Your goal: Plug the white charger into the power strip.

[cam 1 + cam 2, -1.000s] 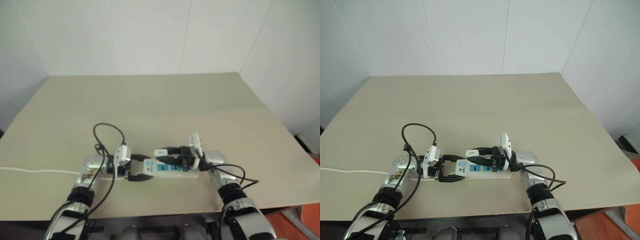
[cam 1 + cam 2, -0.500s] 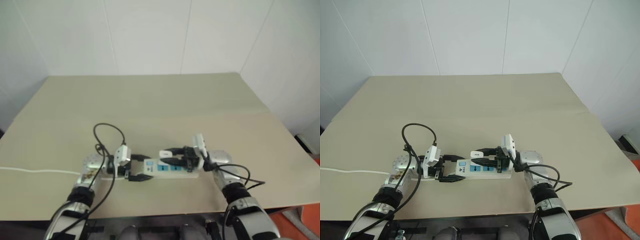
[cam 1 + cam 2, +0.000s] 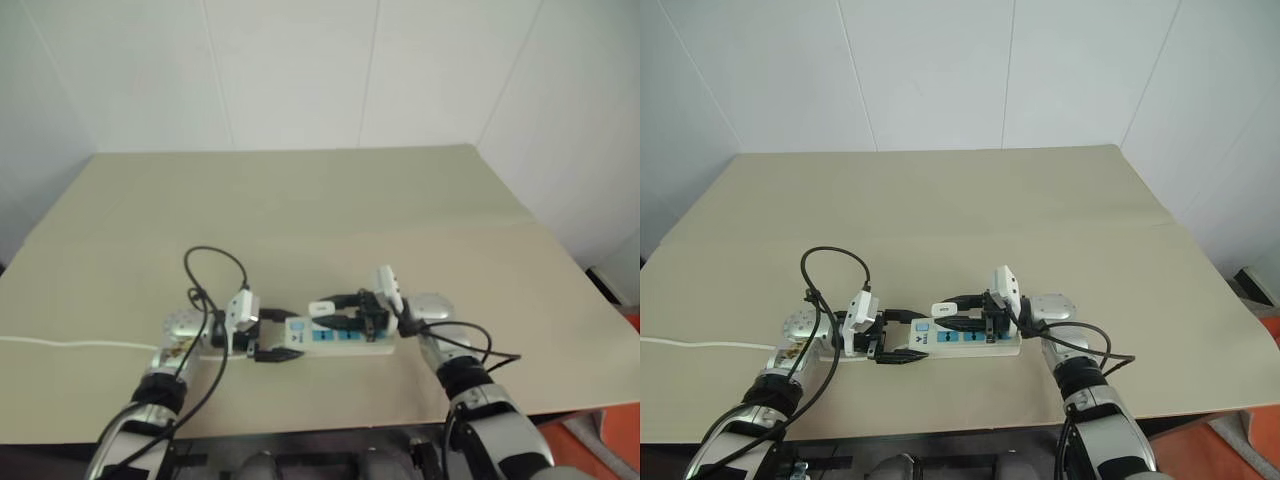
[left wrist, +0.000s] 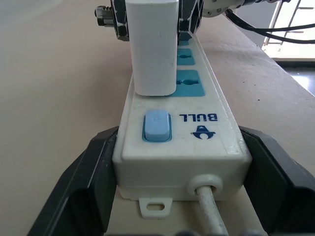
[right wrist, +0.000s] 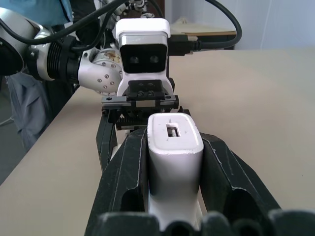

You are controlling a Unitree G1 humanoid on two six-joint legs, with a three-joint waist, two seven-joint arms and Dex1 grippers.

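Observation:
The power strip [image 3: 335, 338], a long white bar with blue sockets, lies along the table's near side. My left gripper [image 3: 272, 337] is shut on its switch end, one black finger [image 4: 86, 182] pressed to each side. My right gripper [image 3: 330, 314] comes in from the other end and is shut on the white charger [image 5: 174, 145]. The charger [image 4: 151, 46] stands upright with its base on the strip's top, just behind the blue switch [image 4: 156, 126]. Its prongs are hidden.
The beige table [image 3: 400, 220] stretches wide beyond the strip to the white walls. The strip's thin white cord [image 3: 60, 342] runs off to the left. A black cable loop [image 3: 215, 262] arches over my left wrist. The table's front edge lies close behind both arms.
My right wrist has come down slightly with the charger still in its grip over the strip. The left gripper and the strip have stayed put.

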